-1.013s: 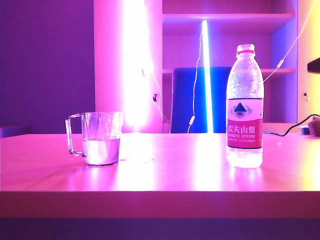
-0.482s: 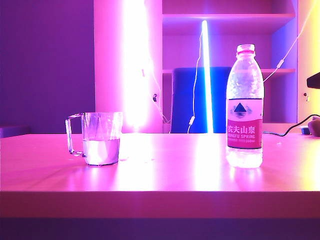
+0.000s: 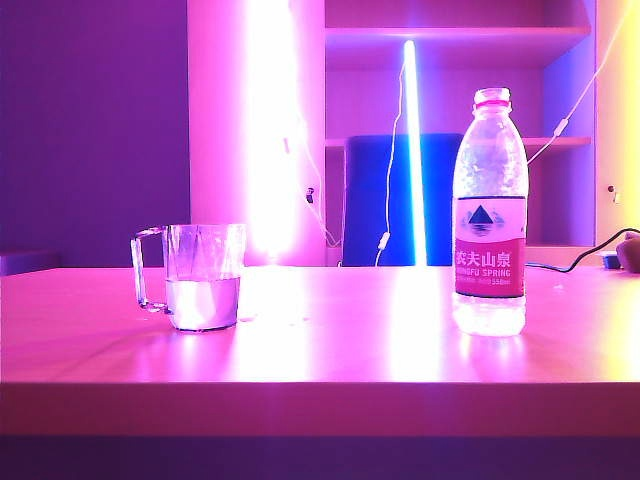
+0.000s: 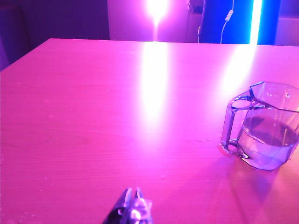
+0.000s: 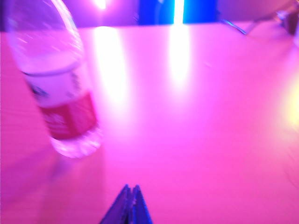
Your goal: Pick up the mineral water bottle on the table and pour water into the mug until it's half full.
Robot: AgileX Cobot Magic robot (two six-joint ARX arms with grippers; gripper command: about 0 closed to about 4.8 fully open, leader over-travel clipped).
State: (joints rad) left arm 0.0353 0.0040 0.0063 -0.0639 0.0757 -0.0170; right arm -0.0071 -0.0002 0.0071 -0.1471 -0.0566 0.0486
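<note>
The mineral water bottle (image 3: 489, 215) stands upright on the surface (image 3: 340, 340), long axis vertical, open mouth uppermost, at the right of the exterior view. Its red label faces that camera. The bottle is free-standing; nothing touches it.

The mug (image 3: 203, 277) stands upright on the same surface at the left of the exterior view, well apart from the bottle. Its mouth faces up and its squarish handle points away from the bottle, toward the left edge of that view. The water (image 3: 202, 302) fills roughly the lower half of the mug.

View differences:
- The exterior view shows both items together and their separation. It shows neither arm.
- The left wrist view shows the mug (image 4: 264, 125) only, with its faceted rim, the handle and the water level inside. The bottle is out of this view.
- The right wrist view shows the bottle (image 5: 58, 84) only, blurred, with its neck cut off by the picture edge. The mug is out of this view.

The left gripper (image 4: 132, 207) is above bare surface, clear of the mug; its jaws are closed together and hold nothing. The right gripper (image 5: 129, 205) is above bare surface, clear of the bottle; its jaws are pressed together and hold nothing.
</note>
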